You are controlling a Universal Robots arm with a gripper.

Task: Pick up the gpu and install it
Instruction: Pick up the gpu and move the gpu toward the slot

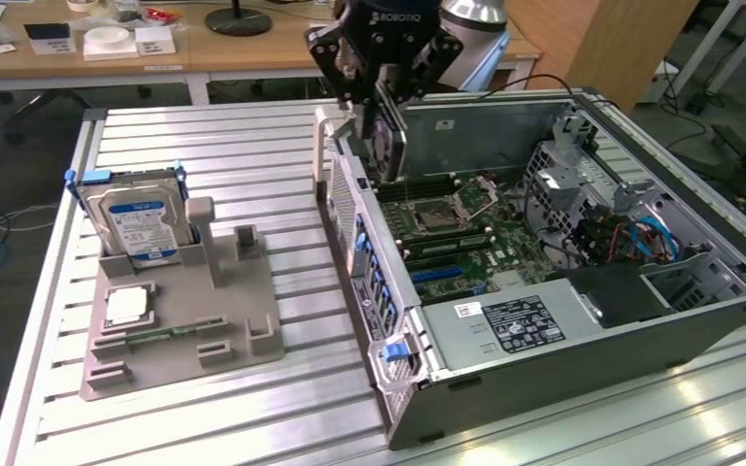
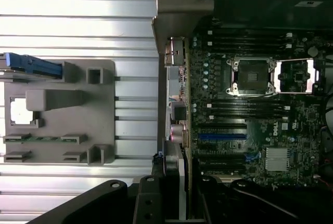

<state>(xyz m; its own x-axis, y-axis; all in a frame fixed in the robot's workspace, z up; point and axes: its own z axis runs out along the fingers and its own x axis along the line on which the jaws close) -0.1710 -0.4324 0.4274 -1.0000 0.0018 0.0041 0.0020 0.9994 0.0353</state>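
Black gripper [image 1: 384, 97]: hangs over the exterior view's left side of the open computer case [image 1: 684, 301], fingers pointing down; in the wrist view [image 2: 179, 206] its dark fingers flank the card's edge.
Jaws: pinching the gpu by its upper edge, one finger on each flat face.
gpu [image 1: 385, 146]: off the table, held upright on edge with its dark face showing. It is just inside the case's left wall, above the left edge of the motherboard [image 1: 470, 248]. The wrist view shows it edge-on [image 2: 181, 182], running alongside the row of rear ports. I cannot tell whether its lower edge touches the board.
Motherboard: green, lying flat in the case, with the CPU socket [image 1: 457, 209] open at its middle and a blue slot [image 2: 223, 136] near the card.
Power supply [image 1: 516, 325]: pale box with a dark label, in the near part of the case.
Grey fixture [image 1: 218, 330]: on the ribbed metal table [image 1: 244, 146], well to the left of the case.
Hard drive [image 1: 140, 218]: blue-labelled, standing upright at the fixture's far left corner.
CPU chip [image 1: 127, 309]: small silver square, flat in a recess nearer than the drive.
Memory stick [image 1: 155, 335]: green strip lying flat just near of the chip.
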